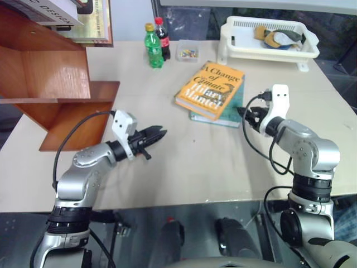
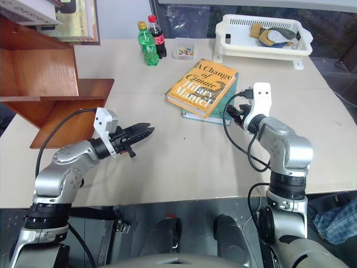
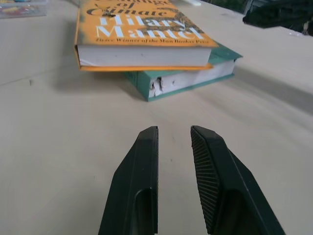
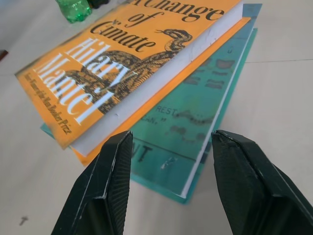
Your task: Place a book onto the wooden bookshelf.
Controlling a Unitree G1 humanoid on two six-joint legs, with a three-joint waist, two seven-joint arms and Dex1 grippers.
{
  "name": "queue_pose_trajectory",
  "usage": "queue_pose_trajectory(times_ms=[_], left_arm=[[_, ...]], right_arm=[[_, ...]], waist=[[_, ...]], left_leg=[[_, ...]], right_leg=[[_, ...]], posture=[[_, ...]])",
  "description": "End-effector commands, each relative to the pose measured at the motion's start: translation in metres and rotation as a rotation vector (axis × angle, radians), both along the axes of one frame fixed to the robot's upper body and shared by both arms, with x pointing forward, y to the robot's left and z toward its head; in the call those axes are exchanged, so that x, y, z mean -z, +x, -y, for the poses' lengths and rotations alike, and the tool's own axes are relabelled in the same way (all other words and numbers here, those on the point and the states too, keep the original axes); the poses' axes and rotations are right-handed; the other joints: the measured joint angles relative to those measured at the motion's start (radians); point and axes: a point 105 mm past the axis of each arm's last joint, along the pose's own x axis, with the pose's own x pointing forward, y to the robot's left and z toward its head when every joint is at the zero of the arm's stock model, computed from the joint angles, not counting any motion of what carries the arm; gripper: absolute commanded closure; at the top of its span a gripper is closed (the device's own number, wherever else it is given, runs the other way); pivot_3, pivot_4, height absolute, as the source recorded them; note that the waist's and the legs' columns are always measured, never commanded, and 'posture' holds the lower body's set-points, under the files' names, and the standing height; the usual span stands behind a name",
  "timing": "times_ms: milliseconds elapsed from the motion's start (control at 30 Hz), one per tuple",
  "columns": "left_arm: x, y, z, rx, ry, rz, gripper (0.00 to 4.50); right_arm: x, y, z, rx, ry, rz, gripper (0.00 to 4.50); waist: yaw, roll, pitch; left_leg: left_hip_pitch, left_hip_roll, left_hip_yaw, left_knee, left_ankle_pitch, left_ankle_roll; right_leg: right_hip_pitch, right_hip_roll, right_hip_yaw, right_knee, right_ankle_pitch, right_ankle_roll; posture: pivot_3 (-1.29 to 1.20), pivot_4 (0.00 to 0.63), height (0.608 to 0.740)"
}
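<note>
The book [image 1: 210,89] lies flat on a teal book [image 1: 230,114], toward the tabletop's [image 1: 184,167] far right. The right gripper [image 1: 245,116], fingers apart and empty, sits just beside the stack's near corner; closing here, it would likely catch the teal cover too, or skid the stack. The left gripper [image 1: 158,134] (fingers slightly apart, empty) hovers mid-tabletop. The wooden bookshelf [image 1: 53,84] occupies the far-left corner, with bottles [image 1: 156,44] and a white basket [image 1: 268,39] along the far edge.

Bare table [image 1: 184,162] lies between the book [image 1: 211,89] and the wooden bookshelf [image 1: 56,89].
</note>
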Motion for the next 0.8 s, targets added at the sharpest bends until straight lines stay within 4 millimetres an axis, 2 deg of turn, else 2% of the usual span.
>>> queue_pose_trajectory(times_ms=[33,200,300,433,467,500,533,567,667,800], left_arm=[[-0.024,0.011,-0.009,-0.062,-0.121,-0.009,3.34],[-0.032,0.032,-0.005,-0.113,-0.322,-0.201,3.34],[-0.028,0.043,0.010,-0.096,-0.477,-0.356,3.34],[-0.023,0.063,0.028,-0.154,-0.626,-0.482,1.71],[-0.020,0.068,0.029,-0.183,-0.654,-0.504,1.08],[-0.019,0.071,0.029,-0.204,-0.676,-0.514,0.71],[-0.018,0.075,0.031,-0.220,-0.694,-0.524,0.23],[-0.017,0.078,0.032,-0.230,-0.705,-0.531,0.22],[-0.017,0.088,0.039,-0.256,-0.776,-0.559,0.22],[-0.011,0.099,0.048,-0.288,-0.828,-0.594,0.22]], right_arm=[[-0.010,-0.002,0.002,0.007,0.037,0.032,1.91],[-0.010,-0.009,-0.007,-0.038,0.054,0.035,1.91],[-0.016,-0.014,-0.011,-0.065,0.040,0.073,1.91],[-0.037,-0.036,-0.020,-0.168,-0.062,0.240,1.85],[-0.041,-0.044,-0.023,-0.202,-0.097,0.285,1.22],[-0.043,-0.052,-0.026,-0.244,-0.129,0.319,0.98],[-0.044,-0.062,-0.030,-0.292,-0.151,0.352,0.48],[-0.045,-0.070,-0.034,-0.329,-0.165,0.378,0.06],[-0.047,-0.093,-0.042,-0.426,-0.172,0.426,0.02],[-0.042,-0.108,-0.046,-0.493,-0.218,0.437,0.02]], waist=[[0.000,0.000,0.000],[0.000,0.000,0.000],[-0.001,0.000,0.000],[0.007,0.000,0.000],[0.005,0.000,0.000],[0.003,0.000,0.000],[0.001,0.000,0.000],[0.001,0.000,0.000],[-0.001,-0.001,0.000],[0.004,-0.001,0.000]], left_leg=[[0.000,0.000,0.000,0.000,0.000,0.000],[0.000,0.000,-0.001,0.000,0.000,0.000],[-0.001,-0.001,-0.001,0.000,0.000,0.000],[-0.002,-0.001,-0.002,0.000,0.000,0.000],[-0.002,-0.001,-0.003,0.000,0.000,0.000],[-0.002,-0.001,-0.003,0.000,0.000,0.000],[-0.002,-0.002,-0.002,0.000,0.000,0.000],[-0.002,-0.002,-0.002,0.000,0.000,0.000],[-0.002,-0.001,-0.002,-0.001,0.000,0.000],[-0.001,-0.002,-0.003,-0.001,0.000,0.000]], right_leg=[[0.000,0.000,0.000,0.000,0.000,0.000],[0.000,0.000,-0.001,0.000,0.000,0.000],[0.000,0.000,-0.001,-0.001,0.000,0.000],[0.000,0.000,-0.001,-0.001,0.000,0.000],[0.000,-0.001,-0.002,-0.002,0.000,0.000],[0.000,-0.001,-0.002,-0.002,0.000,0.001],[0.000,-0.001,-0.002,-0.002,0.000,0.001],[0.000,-0.001,-0.001,-0.003,0.000,0.001],[0.000,0.000,-0.002,-0.003,0.000,0.001],[0.001,-0.001,-0.002,-0.003,0.000,0.001]], posture=[[0.00,0.150,0.740],[0.00,0.150,0.740],[0.00,0.150,0.740],[0.00,0.150,0.740],[0.00,0.150,0.740],[0.00,0.150,0.740],[0.00,0.150,0.740],[0.00,0.150,0.740],[0.00,0.150,0.740],[0.00,0.150,0.740]])
